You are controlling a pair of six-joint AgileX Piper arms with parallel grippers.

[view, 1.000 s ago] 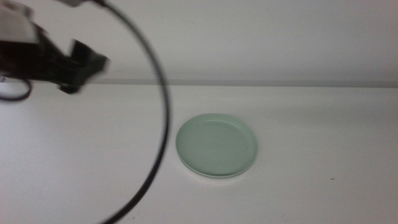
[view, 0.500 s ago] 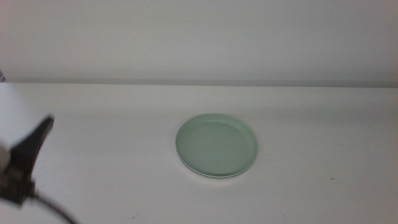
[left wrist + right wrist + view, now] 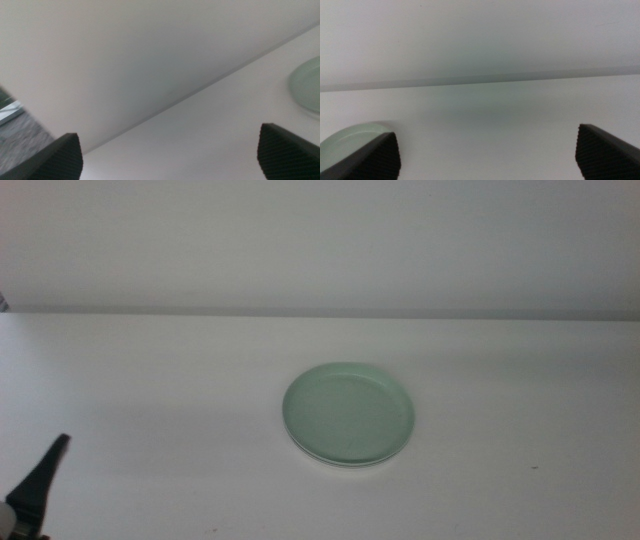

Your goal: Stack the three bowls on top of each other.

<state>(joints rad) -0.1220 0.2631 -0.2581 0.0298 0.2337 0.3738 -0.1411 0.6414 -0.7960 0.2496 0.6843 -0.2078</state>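
Note:
The pale green bowl (image 3: 348,415) lies on the white table (image 3: 150,380), right of centre. A thin pale rim shows under its near edge; I cannot tell what it is. No white or grey bowl shows on its own. My left gripper (image 3: 40,485) is at the bottom left corner of the middle view, far from the bowl. In the left wrist view the left gripper (image 3: 170,155) is open and empty, with the green bowl (image 3: 307,85) at the picture's edge. My right gripper (image 3: 487,155) is open and empty, out of the middle view, with the green bowl (image 3: 350,140) beside one jaw.
A plain white wall (image 3: 320,240) rises behind the table's far edge. A small dark speck (image 3: 533,468) lies on the table at the right.
The left arm has pulled back from the upper left of the table down to the bottom left corner. Its cable has left the view. The green bowl has not moved.

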